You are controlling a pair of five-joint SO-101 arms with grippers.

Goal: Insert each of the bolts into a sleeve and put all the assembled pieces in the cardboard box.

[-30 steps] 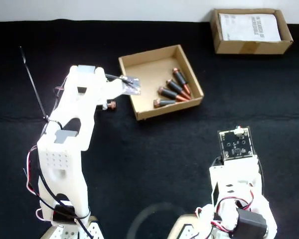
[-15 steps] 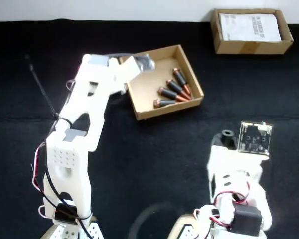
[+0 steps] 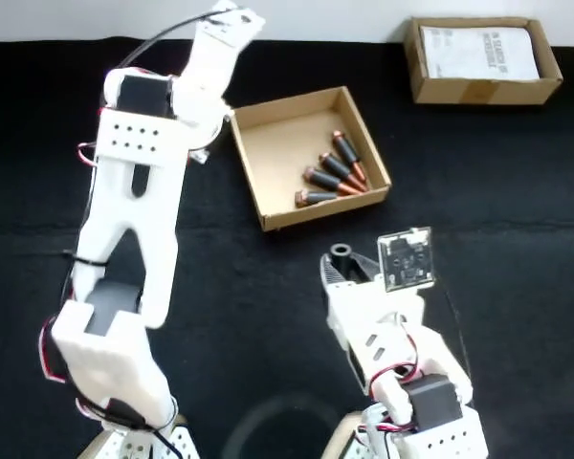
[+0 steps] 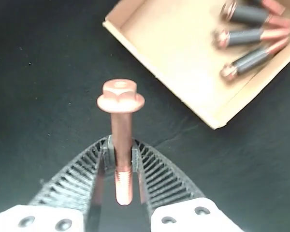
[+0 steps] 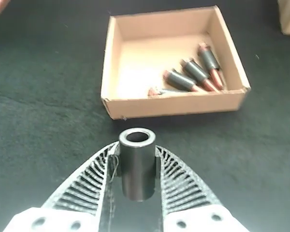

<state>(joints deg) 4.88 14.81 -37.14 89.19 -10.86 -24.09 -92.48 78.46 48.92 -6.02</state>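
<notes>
Nearest, the right gripper (image 5: 137, 146) is pinched around a dark sleeve (image 5: 137, 166), held upright with its open bore facing up and its rim just clear of the fingertips. The grip sits on a smooth round wall, so any side push from a bolt arriving off-centre could turn or tilt the sleeve between the ribbed fingers, and the bore would no longer line up. Just beyond it lies the cardboard box (image 3: 268, 182), with four assembled pieces (image 3: 330, 174) gathered toward one side. A sweep of either arm across its low wall could knock the box askew. To the left of the box, over the black table (image 3: 268, 287), the left gripper (image 4: 121, 145) is closed on a copper bolt (image 4: 121, 121). It clamps the bolt low on the shank, with the flanged head standing out past the fingertips and the threaded tip hanging free below the fingers. That helps: the end that has to enter the sleeve is the free one, so mating should need no regrip, but loosening a narrow hold on threads could let the bolt slip and roll away. Farthest back sits a second box (image 3: 478, 91), which could be mistaken for the drop-off.
</notes>
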